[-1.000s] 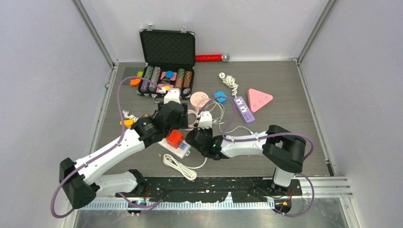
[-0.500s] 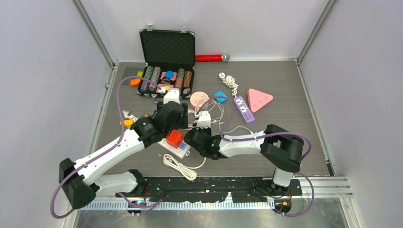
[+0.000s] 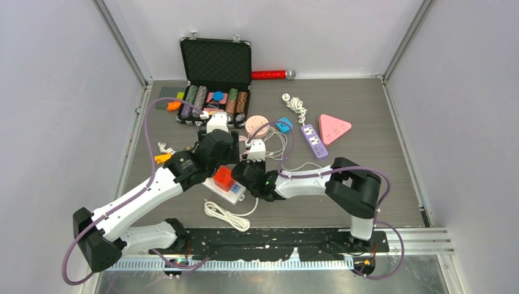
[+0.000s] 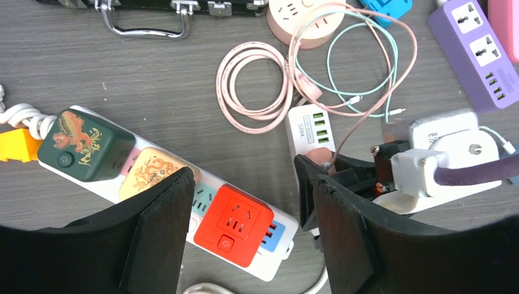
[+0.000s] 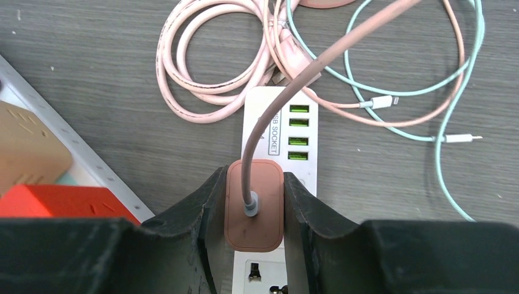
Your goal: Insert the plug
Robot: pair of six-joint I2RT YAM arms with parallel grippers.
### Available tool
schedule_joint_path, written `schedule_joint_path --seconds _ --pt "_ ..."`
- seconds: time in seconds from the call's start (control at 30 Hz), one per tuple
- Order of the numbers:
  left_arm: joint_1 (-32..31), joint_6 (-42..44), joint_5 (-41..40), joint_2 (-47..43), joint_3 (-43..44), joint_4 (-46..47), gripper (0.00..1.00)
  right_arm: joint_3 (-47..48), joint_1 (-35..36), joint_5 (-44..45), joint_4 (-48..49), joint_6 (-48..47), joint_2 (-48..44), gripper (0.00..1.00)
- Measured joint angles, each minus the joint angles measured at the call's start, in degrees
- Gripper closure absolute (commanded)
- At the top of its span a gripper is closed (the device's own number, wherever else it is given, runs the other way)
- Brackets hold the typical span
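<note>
Between the right gripper's (image 5: pixel 254 199) fingers (image 5: pixel 208 202), closed snugly on its sides, sits the pink plug (image 5: pixel 252 229), cable (image 5: pixel 246 171) up. It is held square over the white USB strip (image 5: pixel 297 131) so its prongs can go straight down; whether they are seated is hidden. Both wrist views show this grip; the top view buries it under the right arm (image 3: pixel 306 182). The left gripper (image 4: pixel 243 177) hangs wide open and empty above the red adapter (image 4: pixel 235 223).
</note>
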Motion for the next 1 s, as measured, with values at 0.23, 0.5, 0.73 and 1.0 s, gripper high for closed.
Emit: schedule_joint_path --seconds 0.23,0.5,0.73,1.0 --pt "0.7 0.0 -1.7 -1.0 0.4 0.0 0.26 3.2 -0.9 -1.2 1.0 -1.4 1.6 0.60" --pt "0.6 0.1 -0.9 -0.8 0.8 -0.4 0.24 -0.8 -1.8 -11.9 -8.3 -4.0 -4.4 0.21" --pt "0.6 0.2 -0.3 -0.2 1.3 -0.9 0.23 -2.8 -3.3 -19.5 -14.7 -8.9 -18.2 0.10" --pt "0.6 1.2 2.1 0.7 2.2 -0.7 0.26 -9.5 -9.2 -24.1 -18.3 -9.1 -33.1 0.22"
